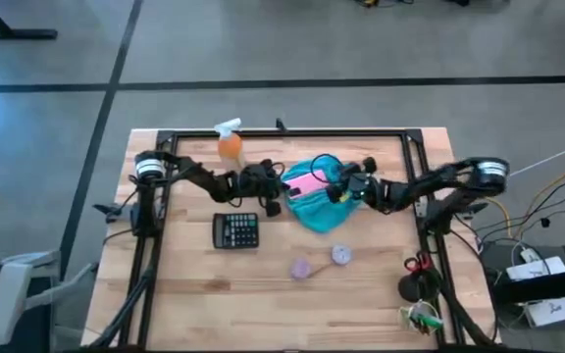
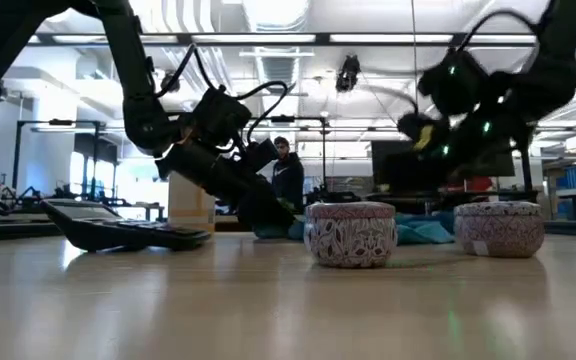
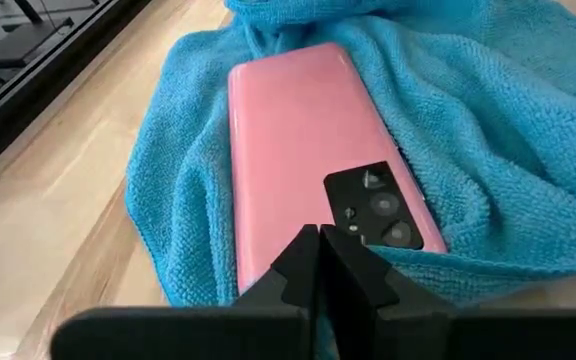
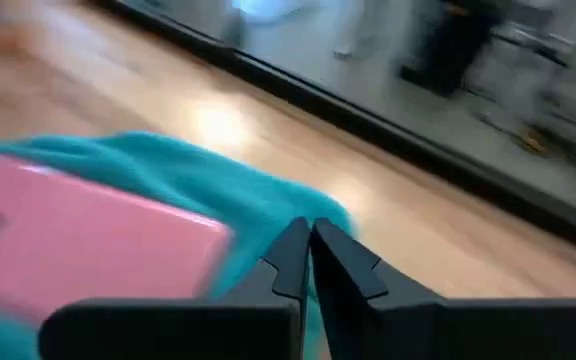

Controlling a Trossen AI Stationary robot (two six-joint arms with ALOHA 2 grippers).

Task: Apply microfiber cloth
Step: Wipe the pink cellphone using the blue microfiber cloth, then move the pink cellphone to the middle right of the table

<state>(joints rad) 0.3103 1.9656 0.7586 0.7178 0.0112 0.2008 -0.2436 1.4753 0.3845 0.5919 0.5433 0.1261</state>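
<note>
Teal microfiber cloth [image 1: 314,203]: one; pink phone [image 3: 308,170]: one; tins [image 2: 350,233]: two.

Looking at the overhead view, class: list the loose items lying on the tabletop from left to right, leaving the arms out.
Calculator → orange spray bottle → lilac tin → microfiber cloth carrying the pink phone → second tin → black object with red handles.

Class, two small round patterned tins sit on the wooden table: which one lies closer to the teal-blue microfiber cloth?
The paler round tin, nearer the right arm; it sits just below the teal-blue microfiber cloth, while the pinker tin lies farther off.
</note>
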